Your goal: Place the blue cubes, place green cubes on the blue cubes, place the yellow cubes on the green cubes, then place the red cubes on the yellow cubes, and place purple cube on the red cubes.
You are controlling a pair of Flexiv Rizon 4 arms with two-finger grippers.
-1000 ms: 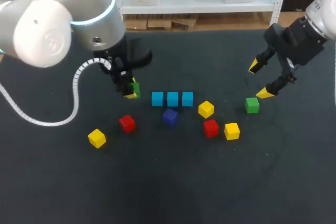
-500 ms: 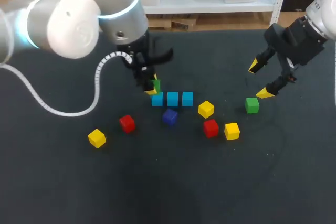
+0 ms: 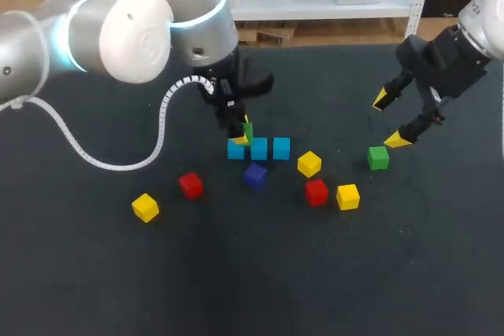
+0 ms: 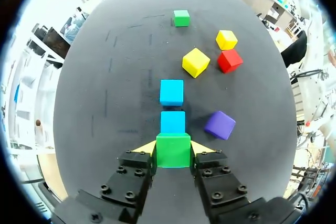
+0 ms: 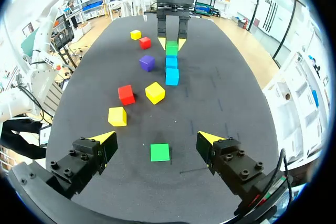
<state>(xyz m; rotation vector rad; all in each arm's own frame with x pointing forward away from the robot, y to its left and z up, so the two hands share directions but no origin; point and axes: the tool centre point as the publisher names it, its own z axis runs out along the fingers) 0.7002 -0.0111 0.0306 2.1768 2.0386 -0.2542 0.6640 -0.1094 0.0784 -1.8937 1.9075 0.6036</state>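
Green cube (image 4: pixel 173 152) inside left tool (image 4: pixel 174 147)

Robotics lab: left arm (image 3: pixel 134 33) entering upper left of frame, right arm (image 3: pixel 445 60) upper right, both over dark table (image 3: pixel 252 281) scattered with coloured cubes (image 3: pixel 309 164).

Bright, even overhead light falls on the dark matte tabletop (image 3: pixel 252 281); shadows are faint. Soft glare sits on the glossy silver left arm (image 3: pixel 142 33).
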